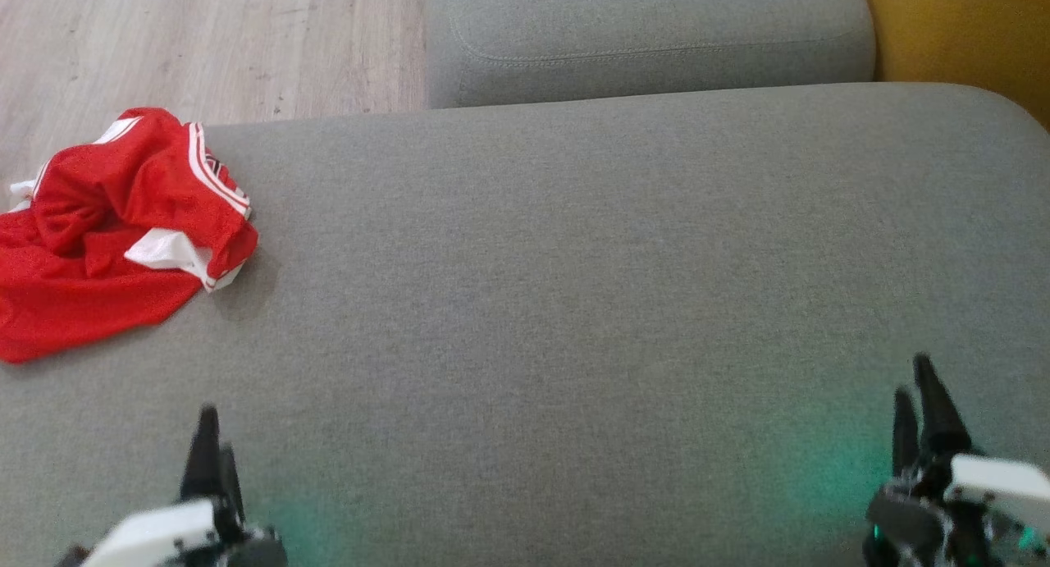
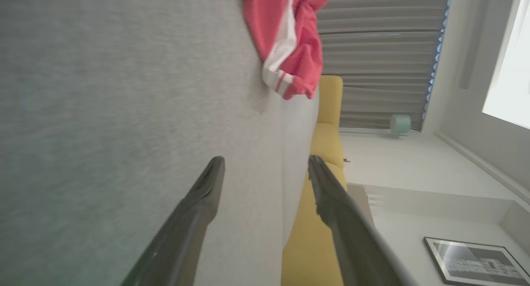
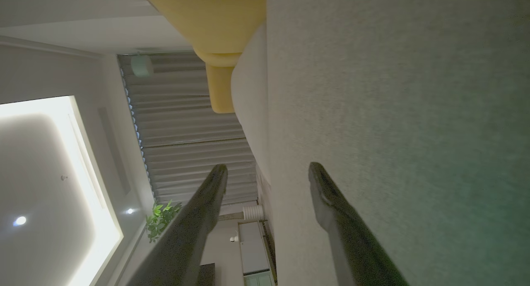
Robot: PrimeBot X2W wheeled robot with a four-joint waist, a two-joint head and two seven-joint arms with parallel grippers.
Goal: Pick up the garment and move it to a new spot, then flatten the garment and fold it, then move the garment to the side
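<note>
The garment (image 1: 123, 230) is a red sports shirt with white stripes, lying crumpled at the far left edge of the grey cushion (image 1: 574, 263) and partly hanging over that edge. In the left wrist view the garment (image 2: 290, 37) lies ahead of the fingers, well apart from them. My left gripper (image 1: 209, 423) hovers at the lower left, below the garment, and its fingers stand apart in its wrist view, left gripper (image 2: 265, 159) open and holding nothing. My right gripper (image 1: 912, 378) sits at the lower right, far from the garment. In its wrist view the right gripper (image 3: 267, 166) is open and holds nothing.
A second grey cushion (image 1: 648, 34) lies beyond the far edge. Yellow upholstery (image 1: 960, 25) borders the top right corner. Wooden floor (image 1: 164, 42) shows at the upper left, past the garment. The broad middle of the grey cushion is bare fabric.
</note>
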